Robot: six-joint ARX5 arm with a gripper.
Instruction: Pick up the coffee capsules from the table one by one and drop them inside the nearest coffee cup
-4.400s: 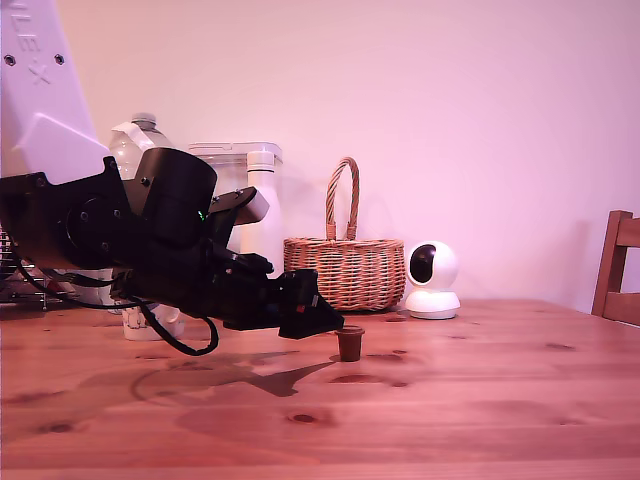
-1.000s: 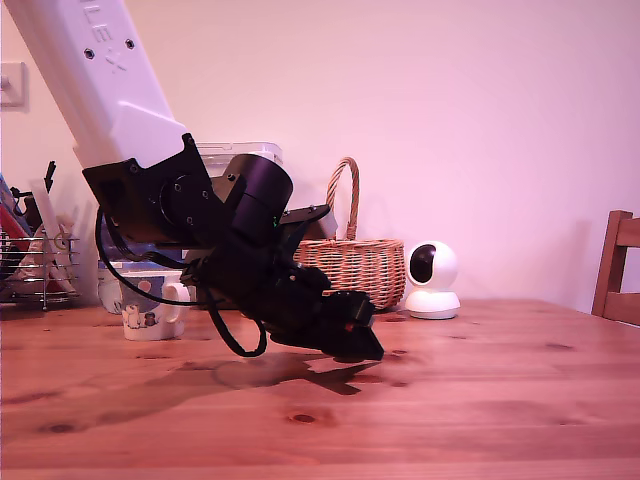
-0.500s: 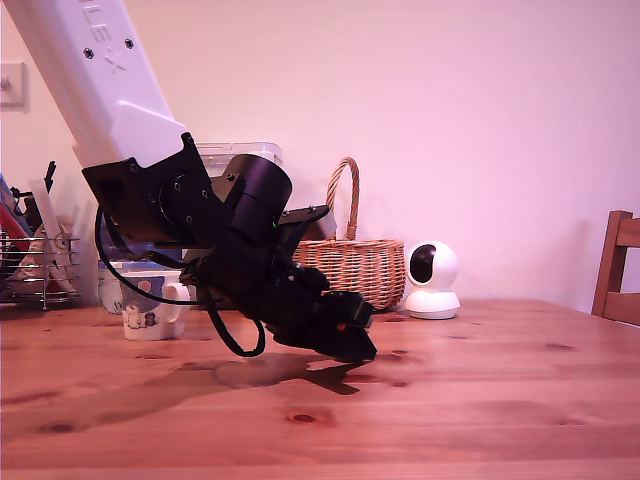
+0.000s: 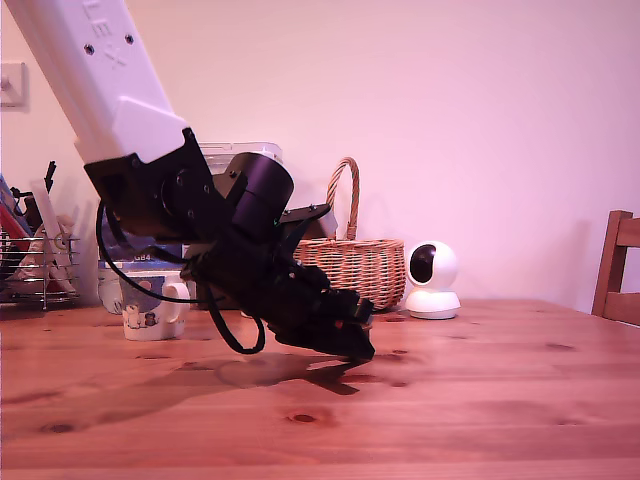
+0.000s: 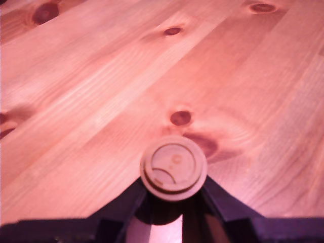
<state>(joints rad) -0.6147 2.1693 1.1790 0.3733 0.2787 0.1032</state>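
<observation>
In the wrist view a small brown coffee capsule (image 5: 173,167) shows its round flat end, held between my black fingers (image 5: 125,202). My gripper (image 5: 173,200) is shut on it, just above the wooden table (image 5: 91,101). In the exterior view the gripper (image 4: 355,345) points down and toward that view's right near the table's middle, and the capsule is hidden behind the fingers. The white patterned coffee cup (image 4: 148,306) stands at the back on the exterior view's left, well away from the gripper and partly behind the arm's cable.
A wicker basket (image 4: 350,268) and a small white camera (image 4: 432,280) stand at the back. A wire rack (image 4: 35,268) sits at the exterior view's far left and a clear container (image 4: 240,155) behind the arm. A wooden chair (image 4: 620,282) is at the right edge.
Earlier the capsule stood free on the table beside the gripper's tip. Since then the gripper has come down and closed on it, and in the last second it stayed almost still.
</observation>
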